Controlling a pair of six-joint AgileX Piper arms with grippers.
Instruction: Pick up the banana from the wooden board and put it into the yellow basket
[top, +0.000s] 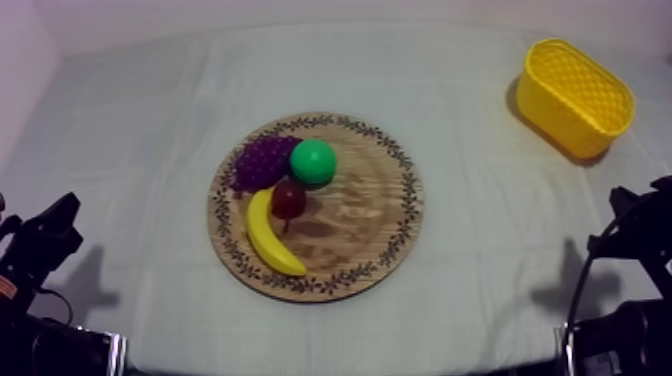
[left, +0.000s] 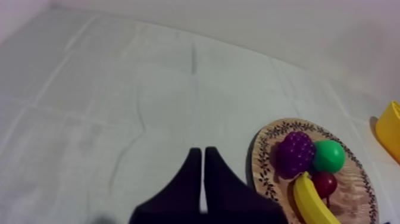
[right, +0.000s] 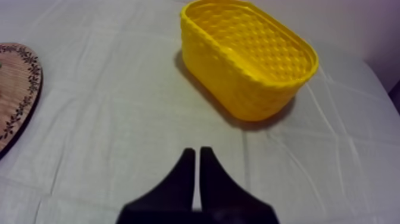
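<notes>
Left gripper and right gripper both sit clenched on nothing, so open one wide and take the banana, lying near the board's left rim, by its lower end, clear of the small red fruit.
</notes>
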